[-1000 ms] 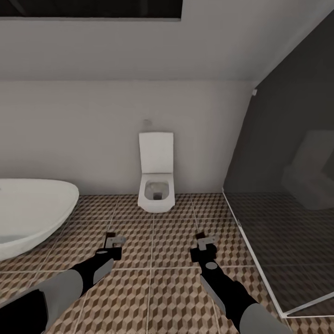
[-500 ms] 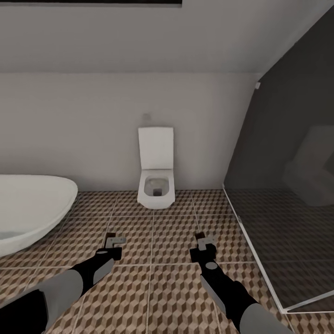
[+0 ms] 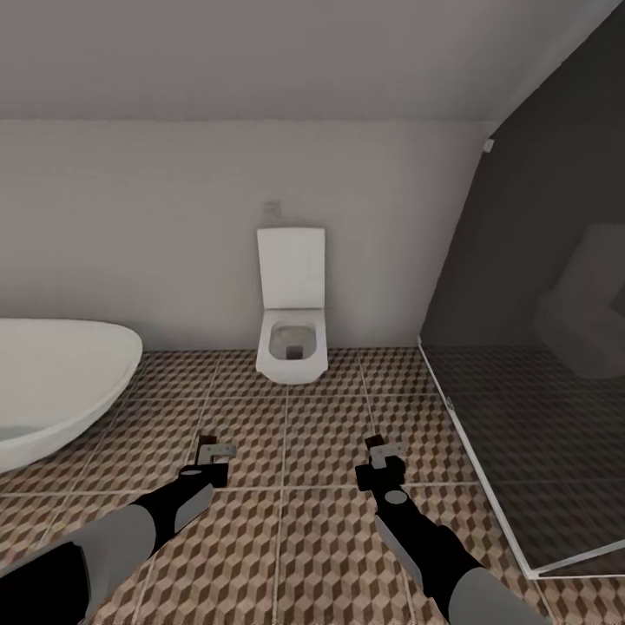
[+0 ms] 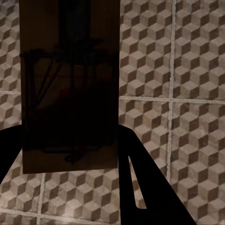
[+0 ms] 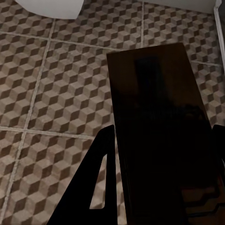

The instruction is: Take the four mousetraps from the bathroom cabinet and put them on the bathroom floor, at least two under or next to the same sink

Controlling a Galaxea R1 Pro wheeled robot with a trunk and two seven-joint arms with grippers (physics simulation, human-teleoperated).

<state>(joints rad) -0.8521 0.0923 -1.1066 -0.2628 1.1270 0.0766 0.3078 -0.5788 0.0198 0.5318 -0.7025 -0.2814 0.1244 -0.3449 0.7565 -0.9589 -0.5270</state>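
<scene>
A flat dark-brown wooden mousetrap with thin grey wire parts (image 4: 68, 89) is pinched in the left claw (image 3: 214, 452); a second dark-brown wooden mousetrap (image 5: 159, 136) is clamped between the fingers of the right claw (image 3: 384, 453); both are held above the cube-patterned brown, beige and white tiled floor (image 3: 321, 538); a white toilet (image 3: 292, 338) is seen ahead, a white oval bathtub (image 3: 52, 382) to the left, a dark glass shower screen (image 3: 538, 391) to the right.

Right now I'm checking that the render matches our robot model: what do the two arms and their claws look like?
Both arms have pale grey upper sleeves that run into matte black forearms and wrists. The right forearm carries a small grey round patch. The left claw and right claw are small, with black bases and light grey metal tips. Seen from the wrist cameras, the fingers are flat black blades, each with a narrow slot. No cables or markings show.
</scene>
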